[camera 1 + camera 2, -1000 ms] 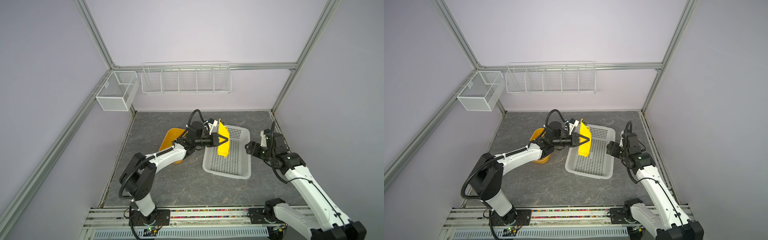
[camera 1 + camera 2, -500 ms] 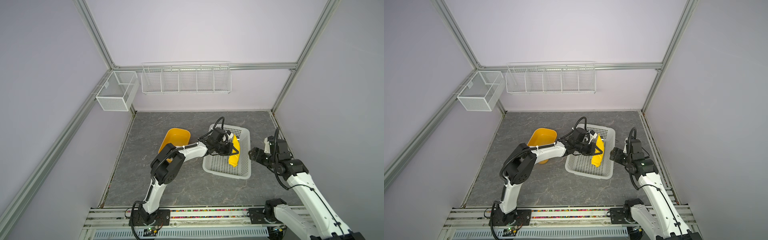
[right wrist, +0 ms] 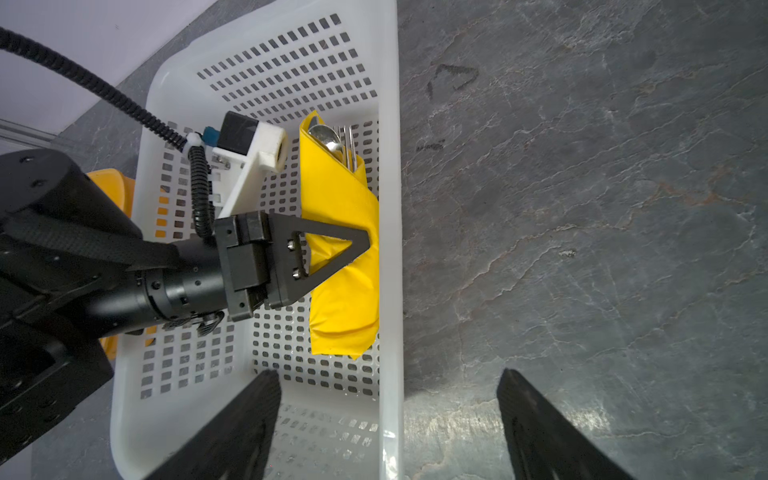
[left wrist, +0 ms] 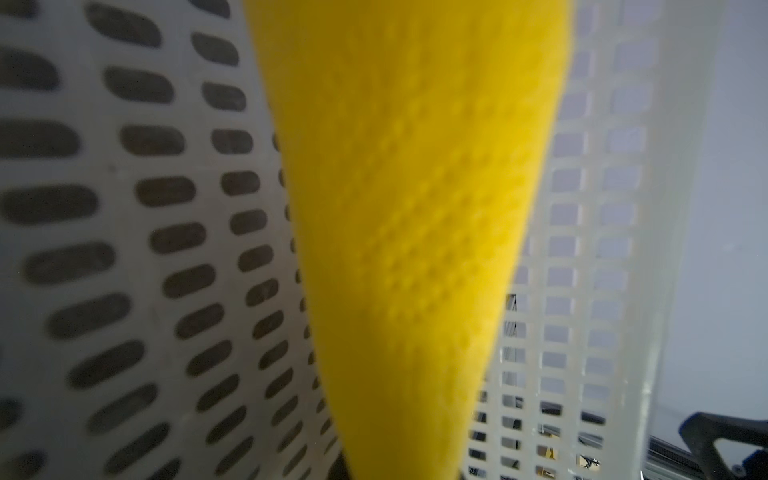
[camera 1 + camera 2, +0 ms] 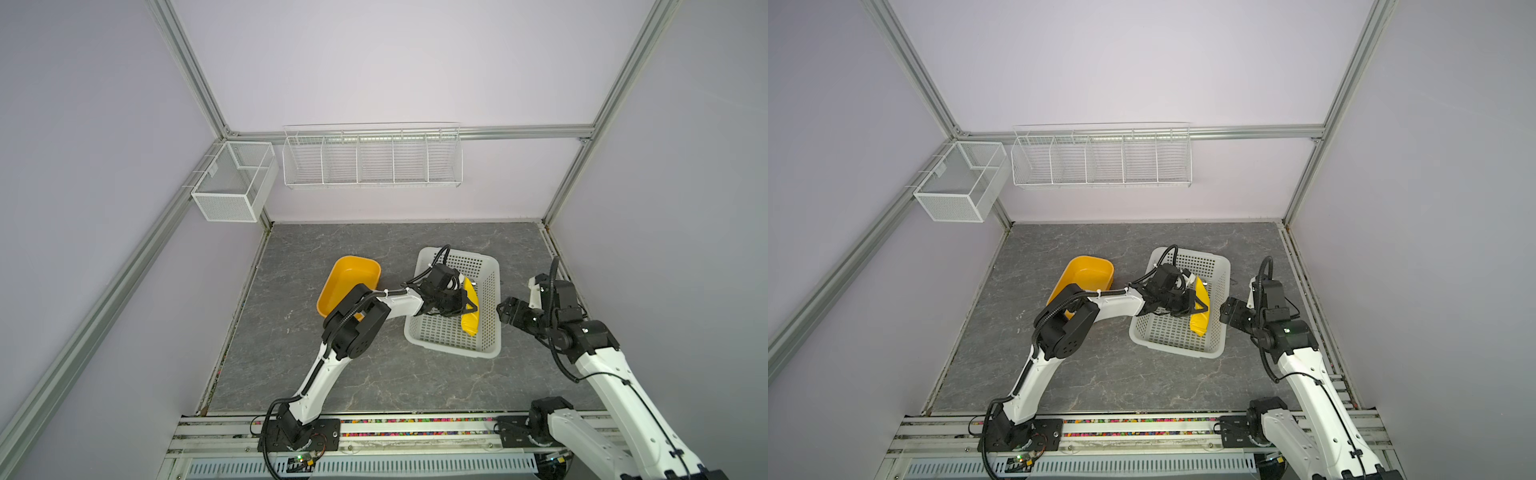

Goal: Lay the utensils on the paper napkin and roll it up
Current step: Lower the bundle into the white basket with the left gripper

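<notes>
The paper napkin (image 3: 341,291) is a yellow roll lying inside the white perforated basket (image 3: 390,208), along its right wall. The utensils (image 3: 337,143), a spoon bowl and fork tines, stick out of the roll's far end. My left gripper (image 3: 362,245) is shut on the roll's middle; both top views show the left gripper (image 5: 471,308) (image 5: 1202,308) on the napkin (image 5: 471,322) (image 5: 1199,322). The napkin (image 4: 407,208) fills the left wrist view. My right gripper (image 3: 388,378) (image 5: 504,311) stands open and holds nothing, at the basket's right wall (image 5: 494,299).
An orange-yellow tub (image 5: 349,274) (image 5: 1088,270) sits on the grey stone table, left of the basket (image 5: 1177,351). In front of it the left arm's elbow (image 5: 353,324) rises. Two white wire racks (image 5: 372,158) (image 5: 232,183) hang on the back and left walls.
The left arm has carried the napkin roll from above the basket's left rim down into the basket, to its right wall. The right gripper has drifted slightly toward the front.
</notes>
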